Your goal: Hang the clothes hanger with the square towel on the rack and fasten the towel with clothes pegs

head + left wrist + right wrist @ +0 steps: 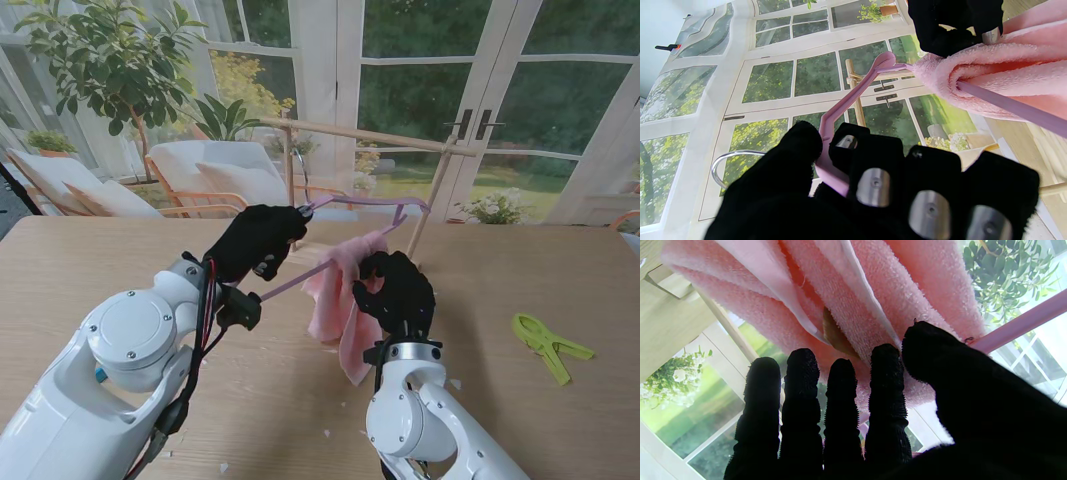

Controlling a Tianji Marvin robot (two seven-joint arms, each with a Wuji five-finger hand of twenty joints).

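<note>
So the left hand (258,240) is clamped on the pink clothes hanger (300,278) up near its neck, right where the metal hook (721,165) comes out, and it's holding the whole thing in the air above the table (90,262), tilted, with the far end up close to the wooden rack (370,135). The hook isn't over the rail yet as far as I can tell. The pink square towel (340,300) is draped over the hanger's bottom bar and it's all bunched up toward one side, not spread out. The right hand (397,290) is pressed against the towel with fingers (887,380) mostly straight; from the wrist view the thumb sits by the bar, but honestly I can't tell if it's actually pinching the fabric or just resting on it. The one green clothes peg (548,345) I can see is lying on the table off to the right, well apart from both hands. Biggest risk imo: the hanger is tilted, so the bunched towel could slide along the bar and drop off once the right hand lets go. Also the hook points away from the rail-ish, so it could bump the rack instead of catching, and that light frame might tip.
</note>
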